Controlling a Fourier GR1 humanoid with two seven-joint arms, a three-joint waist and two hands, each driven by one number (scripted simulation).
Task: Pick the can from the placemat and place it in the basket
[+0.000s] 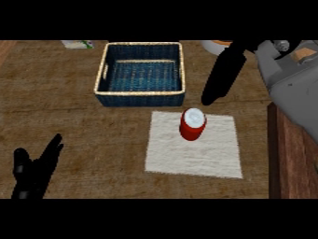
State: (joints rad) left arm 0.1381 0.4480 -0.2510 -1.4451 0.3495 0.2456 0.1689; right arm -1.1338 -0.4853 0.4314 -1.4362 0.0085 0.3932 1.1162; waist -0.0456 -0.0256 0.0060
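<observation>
One red can (192,124) with a pale top stands upright on the white placemat (196,149), near the mat's far edge and a little left of its middle; it is not yet held. A can like this is probably light and stiff, with smooth rounded sides that could slip, so the sensible hold looks to be around its middle, fingers on one side and thumb on the other, kept upright on the way over. The one basket (141,95), dark blue with a pale woven rim, sits just beyond the mat's far left corner, close to the desk's (65,116) far edge, so the carry is short. The right hand (220,77) hangs over the desk just beyond the mat's far edge, near the can but apart from it, its fingers straight, together, and pointing down. The left hand (36,170) rests open near the desk's near left corner, fingers up and slightly spread. Counted: one can, one placemat, one basket, two hands.
</observation>
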